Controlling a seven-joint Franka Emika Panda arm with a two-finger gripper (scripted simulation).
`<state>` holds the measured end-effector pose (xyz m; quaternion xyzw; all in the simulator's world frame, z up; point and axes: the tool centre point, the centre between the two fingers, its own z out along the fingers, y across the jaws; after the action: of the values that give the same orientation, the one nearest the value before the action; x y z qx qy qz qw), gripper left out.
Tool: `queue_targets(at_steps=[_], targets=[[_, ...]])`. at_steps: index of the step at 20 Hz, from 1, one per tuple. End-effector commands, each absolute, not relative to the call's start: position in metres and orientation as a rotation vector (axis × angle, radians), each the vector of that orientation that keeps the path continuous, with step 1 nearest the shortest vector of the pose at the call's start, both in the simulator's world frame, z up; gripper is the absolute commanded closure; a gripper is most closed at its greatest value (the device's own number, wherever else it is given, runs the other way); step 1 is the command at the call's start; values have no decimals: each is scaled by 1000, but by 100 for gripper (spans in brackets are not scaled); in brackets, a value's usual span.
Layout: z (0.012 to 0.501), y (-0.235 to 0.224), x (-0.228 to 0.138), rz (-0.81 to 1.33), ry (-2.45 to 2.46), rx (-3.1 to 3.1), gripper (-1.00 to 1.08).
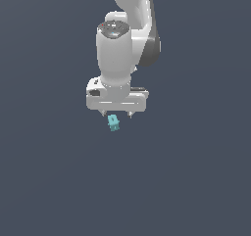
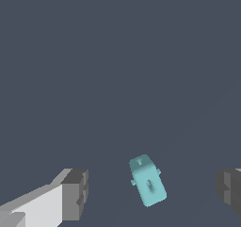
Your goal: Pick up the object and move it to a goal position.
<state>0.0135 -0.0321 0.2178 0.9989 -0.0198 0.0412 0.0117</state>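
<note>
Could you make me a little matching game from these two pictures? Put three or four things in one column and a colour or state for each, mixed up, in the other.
Things:
1. The small block
2. The arm's body
3. The gripper
4. The finger pads

Colours or states:
A. White, with dark joints
B. Open, with a wide gap between the fingers
C. Teal, lying between the two fingers but touching neither
D. Dark grey, ribbed blocks

Pairs: 1-C, 2-A, 3-B, 4-D
</note>
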Motion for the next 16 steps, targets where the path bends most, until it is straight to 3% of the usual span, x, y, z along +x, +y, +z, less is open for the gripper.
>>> queue_targets(at_steps=[1,16], targets=[[218,-32,13,129,-62,3115,-92],[230,-49,12,136,-79,3103,-92]])
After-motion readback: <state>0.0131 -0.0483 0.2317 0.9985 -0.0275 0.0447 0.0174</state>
